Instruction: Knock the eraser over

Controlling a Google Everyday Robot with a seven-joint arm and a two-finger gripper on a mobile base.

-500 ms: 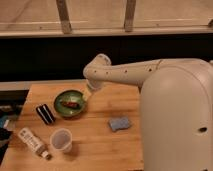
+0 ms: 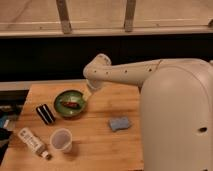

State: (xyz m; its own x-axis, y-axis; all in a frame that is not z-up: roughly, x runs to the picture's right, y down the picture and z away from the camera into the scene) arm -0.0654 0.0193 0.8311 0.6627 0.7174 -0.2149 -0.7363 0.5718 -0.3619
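Observation:
The eraser (image 2: 45, 113) is a small black oblong block with a pale stripe, lying on the wooden table (image 2: 100, 145) left of the green bowl (image 2: 70, 103). The white arm reaches from the right over the table. My gripper (image 2: 89, 93) hangs below the arm's elbow joint at the bowl's right rim, well right of the eraser.
The green bowl holds a red-brown item (image 2: 70, 104). A blue-grey spongy pad (image 2: 120, 123) lies right of centre. A clear plastic cup (image 2: 61, 140) and a white labelled bottle (image 2: 33, 142) lie at the front left. The robot's white body (image 2: 175, 120) fills the right side.
The arm and gripper have barely moved. The eraser lies in the same place.

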